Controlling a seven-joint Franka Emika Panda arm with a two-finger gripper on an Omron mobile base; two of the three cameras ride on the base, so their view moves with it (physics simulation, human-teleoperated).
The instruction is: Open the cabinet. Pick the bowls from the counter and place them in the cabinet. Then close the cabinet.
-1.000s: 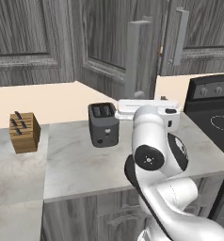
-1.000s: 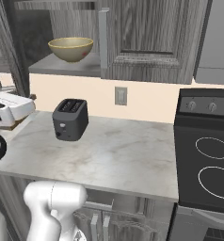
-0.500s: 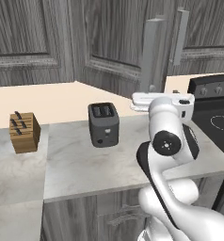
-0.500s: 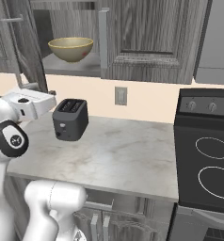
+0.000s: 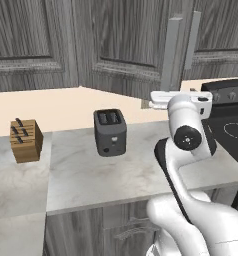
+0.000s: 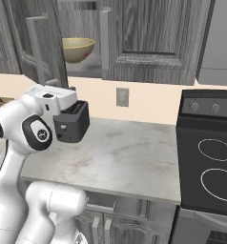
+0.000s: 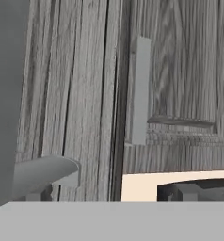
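The cabinet (image 6: 149, 38) hangs above the counter (image 6: 115, 152) with its left door (image 6: 46, 47) swung partly out. On the grey shelf inside sits a deep olive-yellow bowl (image 6: 77, 48). My gripper (image 6: 73, 90) is open and holds nothing. It hovers level with the door's lower edge, just in front of the toaster. From the other side the gripper (image 5: 152, 103) sits right below the left door's bar handle (image 5: 171, 55). In the hand view that near handle (image 7: 5, 94) runs along the left edge, and the right door's handle (image 7: 140, 89) stands farther off.
A dark toaster (image 5: 111, 131) stands on the counter against the wall, with a wooden knife block (image 5: 26, 140) to its left. The black stovetop (image 6: 211, 162) adjoins the counter on the right. A wall outlet (image 6: 122, 96) sits under the cabinet.
My hand has risen and swung right, from the counter's left side to the cabinet's left door. That door has swung right with it, narrowing the opening.
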